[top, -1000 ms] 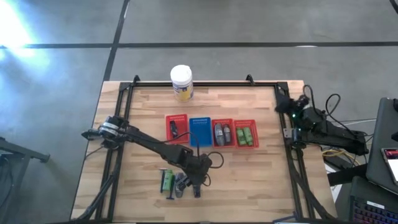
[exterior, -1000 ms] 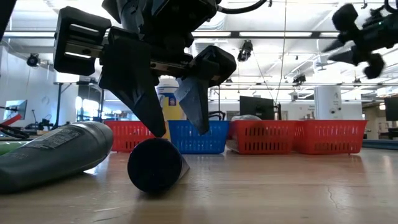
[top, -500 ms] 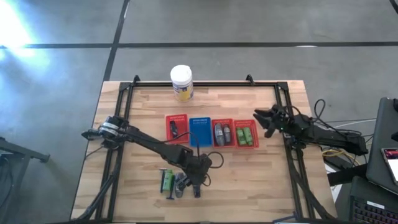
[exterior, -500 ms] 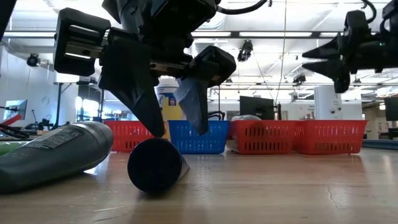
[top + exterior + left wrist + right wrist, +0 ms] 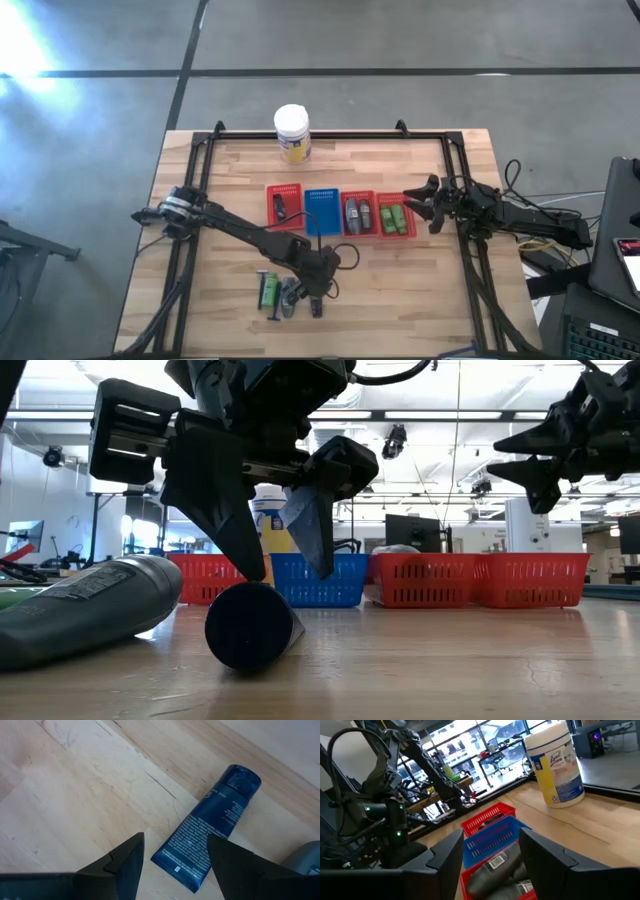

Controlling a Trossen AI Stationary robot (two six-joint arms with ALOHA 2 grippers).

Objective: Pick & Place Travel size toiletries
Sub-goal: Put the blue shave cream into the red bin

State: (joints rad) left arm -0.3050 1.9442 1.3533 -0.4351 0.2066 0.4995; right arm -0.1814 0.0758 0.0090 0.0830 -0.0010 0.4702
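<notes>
Left gripper: I hold it half open right over the blue tube, a finger on each side, not yet touching as far as I can tell.
Blue tube: it lies flat on the bare wooden table, at the right end of a small cluster near the front, its round cap end facing the low camera.
Handling: I judge it light, soft-walled and a little slick; squeezed hard it would buckle. I would grip across the middle of the body, clear of the thin crimped end.
Long axis: in the left wrist view it runs diagonally, cap away from the fingers, flat crimp toward them; the open gap lines up across that axis.
Neighbours: a grey tube lies just beside it, with a green one beyond; I must not knock either.
Baskets: four in a row at mid-table, red, blue, red, red; three already hold toiletries.
Right gripper: spread open, hovering just beside the far-right basket, holding nothing.
Far edge: a white jar stands upright.
</notes>
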